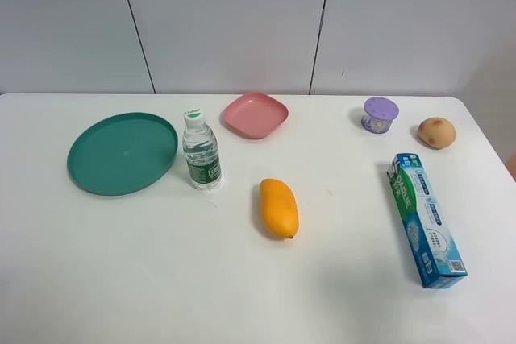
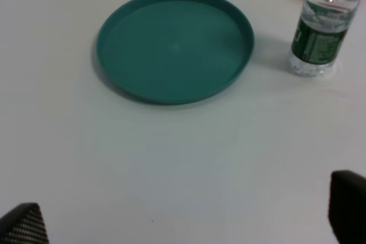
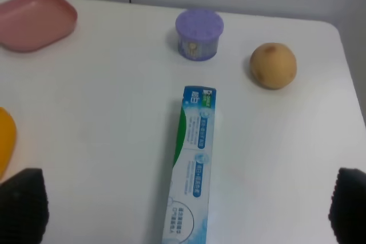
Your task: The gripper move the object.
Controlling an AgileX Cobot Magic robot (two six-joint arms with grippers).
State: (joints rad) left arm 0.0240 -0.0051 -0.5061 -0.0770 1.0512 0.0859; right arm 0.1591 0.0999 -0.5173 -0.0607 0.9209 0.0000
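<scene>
The small round tan-brown fruit (image 1: 436,132) with a reddish blotch lies on the white table at the far right; it also shows in the right wrist view (image 3: 273,65). No arm shows in the exterior high view. My right gripper (image 3: 186,210) is open and empty, its dark fingertips (image 3: 23,204) at the picture's lower corners, well short of the fruit. My left gripper (image 2: 189,212) is open and empty, its fingertips (image 2: 349,204) wide apart over bare table near the green plate (image 2: 174,44).
A purple lidded cup (image 1: 380,114) stands left of the fruit. A blue toothpaste box (image 1: 427,219) lies in front of them. An orange-yellow mango (image 1: 278,208) lies mid-table, with a water bottle (image 1: 201,151), pink dish (image 1: 255,114) and green plate (image 1: 122,152) to the left.
</scene>
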